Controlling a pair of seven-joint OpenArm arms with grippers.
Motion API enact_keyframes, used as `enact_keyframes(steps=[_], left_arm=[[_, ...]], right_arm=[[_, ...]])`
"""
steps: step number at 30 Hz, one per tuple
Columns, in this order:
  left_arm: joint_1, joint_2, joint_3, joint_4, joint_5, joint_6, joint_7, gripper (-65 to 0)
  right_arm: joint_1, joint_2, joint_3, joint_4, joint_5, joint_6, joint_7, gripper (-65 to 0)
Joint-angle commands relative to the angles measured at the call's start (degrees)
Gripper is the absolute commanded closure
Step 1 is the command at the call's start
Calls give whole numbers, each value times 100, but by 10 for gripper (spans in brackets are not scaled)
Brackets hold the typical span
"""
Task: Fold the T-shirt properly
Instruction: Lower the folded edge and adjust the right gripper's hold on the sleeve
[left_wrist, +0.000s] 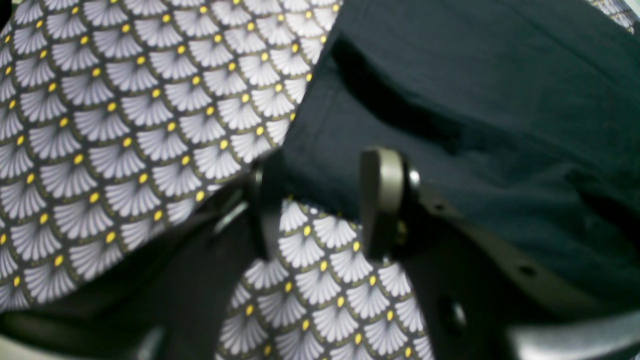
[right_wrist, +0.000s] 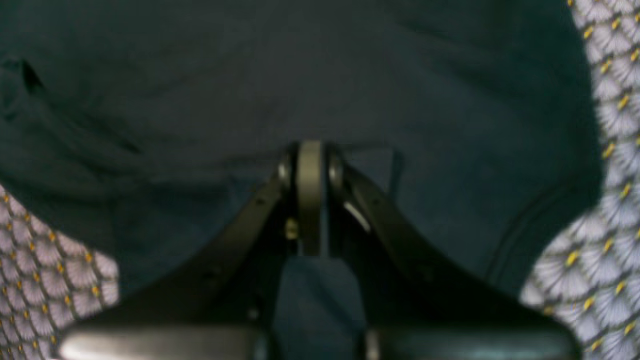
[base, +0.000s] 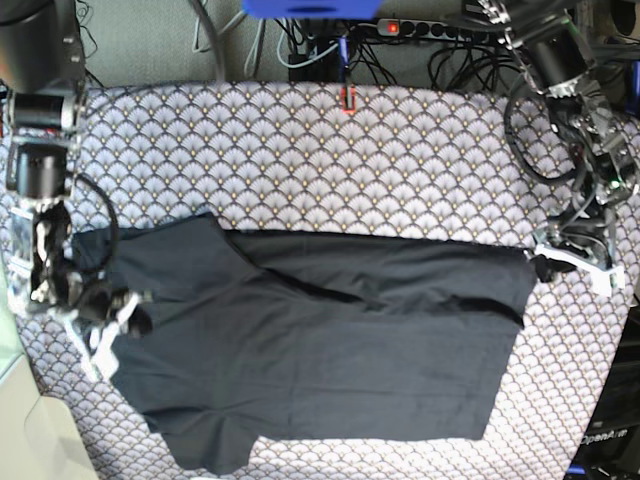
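The black T-shirt lies spread on the patterned tablecloth, with its upper part folded down along a straight edge. My right gripper is at the shirt's left edge by the sleeve. In the right wrist view this gripper has its fingers pressed together on the dark cloth. My left gripper is at the shirt's upper right corner. In the left wrist view it is open, with the shirt's corner lying at its fingertips and tablecloth showing between the fingers.
A power strip and cables lie behind the table's far edge. A small red mark sits on the tablecloth at the back middle. The table's edge runs down the lower left.
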Motion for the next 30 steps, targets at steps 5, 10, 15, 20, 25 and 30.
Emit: enact_keyframes(steps=[5,10,15,20,25,30], left_arm=[[-103,-92,-14,111,-107,-33,-113,-250],[-129,-75,3,111,-107,-33,-113,-250],[-129,-57,12,111,-107,-24,-113,-250],[-120,-75,-5,111,-107,-24,-113,-250],[-111,-84,-14,111,-107,-33,-113,-250],[-111,-84,-14,111,-107,-24,-113,-250]], right_arm=[[-251,187,46,89,92,21,54,-5],[-445,196,64,89,92,21,63,-9],[-436,196,73,89,100,21,19,-135],[-532,196,591,89,100,21,19,-291],[-568,196,908,89,109,21,19,-318],[-726,196,917,89,109,21,28,-318]])
